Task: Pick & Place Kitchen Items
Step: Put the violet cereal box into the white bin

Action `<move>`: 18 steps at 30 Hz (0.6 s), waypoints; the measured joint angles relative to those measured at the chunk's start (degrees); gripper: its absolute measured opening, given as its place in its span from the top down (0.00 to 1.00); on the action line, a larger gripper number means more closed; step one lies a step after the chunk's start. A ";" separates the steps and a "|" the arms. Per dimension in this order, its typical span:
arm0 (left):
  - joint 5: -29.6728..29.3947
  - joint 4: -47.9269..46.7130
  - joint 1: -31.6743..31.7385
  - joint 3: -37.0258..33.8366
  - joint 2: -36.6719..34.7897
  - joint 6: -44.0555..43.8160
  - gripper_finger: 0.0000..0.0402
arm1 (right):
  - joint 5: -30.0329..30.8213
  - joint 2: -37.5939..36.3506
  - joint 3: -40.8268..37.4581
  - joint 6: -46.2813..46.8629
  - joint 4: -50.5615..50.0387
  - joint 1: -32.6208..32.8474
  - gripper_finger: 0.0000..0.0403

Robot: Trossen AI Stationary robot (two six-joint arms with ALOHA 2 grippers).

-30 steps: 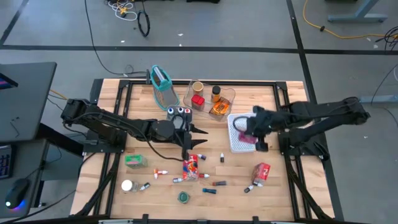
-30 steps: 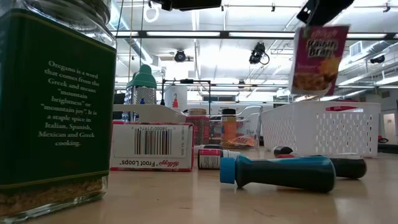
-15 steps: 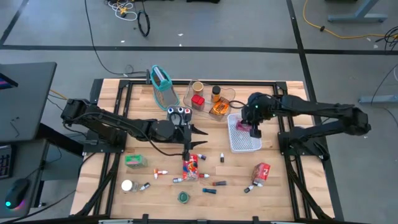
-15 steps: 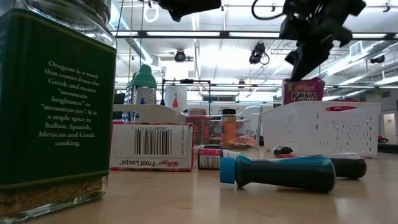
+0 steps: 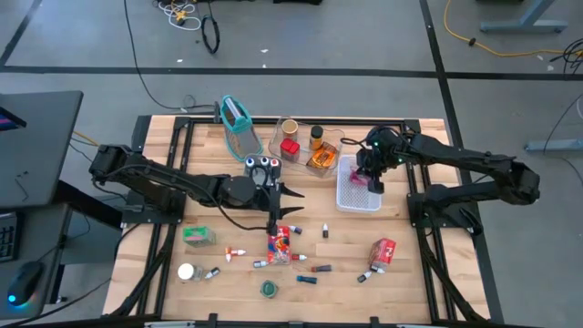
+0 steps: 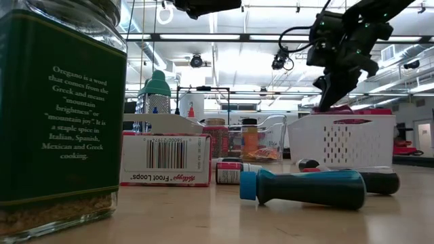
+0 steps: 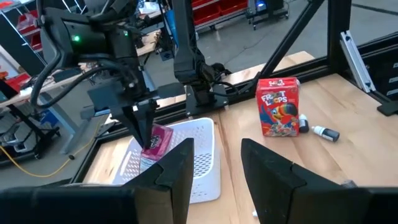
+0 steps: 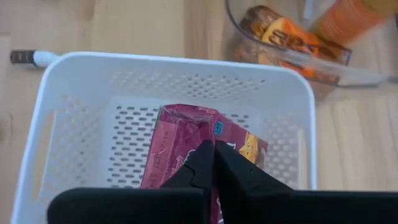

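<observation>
A pink cereal box point(image 8: 180, 143) is in the white basket point(image 5: 346, 196) on the table's right half, with my right gripper point(image 5: 372, 182) shut on it from above. The left wrist view shows that box point(image 7: 157, 138) below the right gripper's fingers, above the basket point(image 7: 199, 162). My left gripper point(image 7: 214, 174) is open and hovers mid-table point(image 5: 281, 202), above a red Froot Loops box point(image 5: 280, 244) that lies flat. Small vials point(image 5: 235, 252), a green packet point(image 5: 199, 237) and a red packet point(image 5: 383, 251) lie on the near half. My right gripper pinches the pink box between its two fingers at its upper edge point(image 8: 189, 155), coming from above and pointing down. The box hangs tilted below the fingers, its lower end inside the basket. Whether it touches the basket floor cannot be told.
A clear tray point(image 5: 335, 138) with amber and red-capped jars stands at the far edge beside the basket. The teal-rimmed holder point(image 5: 235, 117) stands far left. A green oregano jar point(image 6: 61, 115) and a teal-handled tool point(image 6: 305, 186) lie near the low camera.
My right gripper has carried the pink box from high over the basket's near side toward the far edge and down into the basket, staying shut on it. The basket has slid a little toward the far edge.
</observation>
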 joint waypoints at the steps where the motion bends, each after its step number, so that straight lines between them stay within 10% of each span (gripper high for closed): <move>1: 0.02 0.00 0.00 0.00 0.00 -0.07 0.65 | -0.13 0.09 0.00 0.44 0.11 -0.24 0.95; 18: 0.02 0.00 0.00 0.00 0.00 2.51 0.65 | 8.89 0.08 0.02 -0.18 4.25 -4.49 0.72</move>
